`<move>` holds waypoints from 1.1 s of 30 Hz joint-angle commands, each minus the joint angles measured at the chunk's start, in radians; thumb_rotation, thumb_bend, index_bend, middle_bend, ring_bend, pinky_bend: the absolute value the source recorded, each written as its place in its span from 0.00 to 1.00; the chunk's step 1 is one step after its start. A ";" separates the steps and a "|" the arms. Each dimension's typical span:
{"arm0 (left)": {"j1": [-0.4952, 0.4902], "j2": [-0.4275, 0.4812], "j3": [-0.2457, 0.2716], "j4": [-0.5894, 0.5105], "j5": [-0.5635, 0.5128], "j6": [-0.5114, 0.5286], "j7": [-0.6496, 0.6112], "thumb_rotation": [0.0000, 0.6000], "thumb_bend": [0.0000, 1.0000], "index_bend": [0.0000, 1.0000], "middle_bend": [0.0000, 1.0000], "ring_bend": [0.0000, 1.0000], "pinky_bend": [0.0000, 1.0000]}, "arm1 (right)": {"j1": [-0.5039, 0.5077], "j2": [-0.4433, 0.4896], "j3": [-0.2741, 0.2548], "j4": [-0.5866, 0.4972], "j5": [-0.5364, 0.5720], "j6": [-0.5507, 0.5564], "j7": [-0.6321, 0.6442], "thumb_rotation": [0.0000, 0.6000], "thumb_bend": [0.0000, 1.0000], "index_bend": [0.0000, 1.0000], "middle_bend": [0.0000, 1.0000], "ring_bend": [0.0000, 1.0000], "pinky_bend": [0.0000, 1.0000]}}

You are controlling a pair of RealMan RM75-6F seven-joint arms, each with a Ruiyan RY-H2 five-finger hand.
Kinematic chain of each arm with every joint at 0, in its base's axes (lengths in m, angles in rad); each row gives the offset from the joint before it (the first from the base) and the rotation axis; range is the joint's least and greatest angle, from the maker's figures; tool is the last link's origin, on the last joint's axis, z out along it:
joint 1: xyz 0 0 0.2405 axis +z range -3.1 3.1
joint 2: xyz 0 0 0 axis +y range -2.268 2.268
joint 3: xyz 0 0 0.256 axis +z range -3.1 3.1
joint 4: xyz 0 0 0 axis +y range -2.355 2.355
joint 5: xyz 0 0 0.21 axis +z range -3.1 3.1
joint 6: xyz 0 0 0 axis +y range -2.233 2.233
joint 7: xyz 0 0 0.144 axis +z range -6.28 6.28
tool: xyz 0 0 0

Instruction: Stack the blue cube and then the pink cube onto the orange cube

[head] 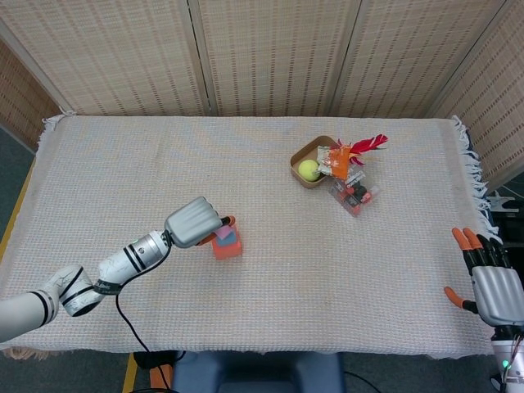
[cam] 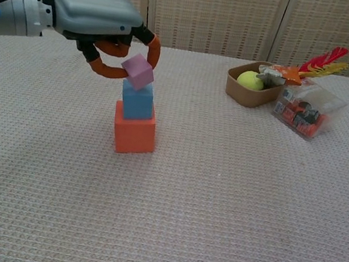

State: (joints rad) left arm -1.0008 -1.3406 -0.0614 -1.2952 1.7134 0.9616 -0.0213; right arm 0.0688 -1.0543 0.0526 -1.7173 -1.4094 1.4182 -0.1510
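The orange cube [cam: 134, 135] stands on the cloth with the blue cube [cam: 137, 100] on top of it. My left hand [cam: 97, 12] hovers over the stack and pinches the pink cube [cam: 137, 71], which is tilted and sits right above the blue cube, touching or nearly touching its top. From the head view the same left hand [head: 195, 222] covers part of the stack; the pink cube [head: 223, 232] and the orange cube [head: 228, 248] peek out beside it. My right hand [head: 494, 285] hovers at the table's front right edge, fingers spread, holding nothing.
A brown bowl [head: 301, 160] with a yellow-green ball [head: 309, 169] sits at the back right. Beside it lie a clear plastic box [head: 353, 195] of small items and red and orange feathers [head: 358, 148]. The woven cloth's fringe [head: 473, 155] marks the right edge.
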 commanded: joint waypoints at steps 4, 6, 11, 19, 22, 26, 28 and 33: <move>-0.005 -0.002 0.014 0.030 0.021 0.017 -0.020 1.00 0.39 0.51 1.00 1.00 1.00 | -0.002 0.000 0.003 0.000 0.002 0.005 0.001 1.00 0.12 0.00 0.00 0.00 0.00; -0.009 -0.008 0.022 0.047 0.037 0.026 -0.019 1.00 0.39 0.51 1.00 1.00 1.00 | -0.002 0.000 0.003 0.000 0.003 0.006 0.000 1.00 0.12 0.00 0.00 0.00 0.00; -0.019 -0.027 0.030 0.086 0.064 0.050 -0.018 1.00 0.39 0.50 1.00 1.00 1.00 | -0.003 -0.001 0.005 0.000 0.006 0.007 -0.003 1.00 0.12 0.00 0.00 0.00 0.00; -0.023 -0.038 0.043 0.115 0.068 0.061 -0.032 1.00 0.39 0.50 1.00 1.00 1.00 | -0.003 0.003 0.005 -0.003 0.005 0.006 0.002 1.00 0.12 0.00 0.00 0.00 0.00; -0.023 -0.041 0.048 0.122 0.065 0.060 -0.035 1.00 0.39 0.50 1.00 1.00 1.00 | -0.003 0.005 0.005 -0.003 0.005 0.005 0.005 1.00 0.12 0.00 0.00 0.00 0.00; -0.023 -0.043 0.051 0.126 0.060 0.057 -0.031 1.00 0.39 0.49 1.00 1.00 1.00 | -0.003 0.005 0.004 -0.003 0.005 0.003 0.006 1.00 0.12 0.00 0.00 0.00 0.00; -0.024 -0.043 0.053 0.126 0.060 0.058 -0.027 1.00 0.39 0.48 1.00 1.00 1.00 | -0.003 0.005 0.005 -0.003 0.005 0.004 0.007 1.00 0.12 0.00 0.00 0.00 0.00; -0.025 -0.042 0.058 0.116 0.063 0.062 -0.022 1.00 0.39 0.41 1.00 1.00 1.00 | -0.003 0.006 0.006 -0.005 0.007 0.004 0.006 1.00 0.12 0.00 0.00 0.00 0.00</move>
State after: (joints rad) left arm -1.0253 -1.3823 -0.0039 -1.1789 1.7766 1.0236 -0.0432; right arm 0.0658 -1.0479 0.0585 -1.7218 -1.4020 1.4223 -0.1449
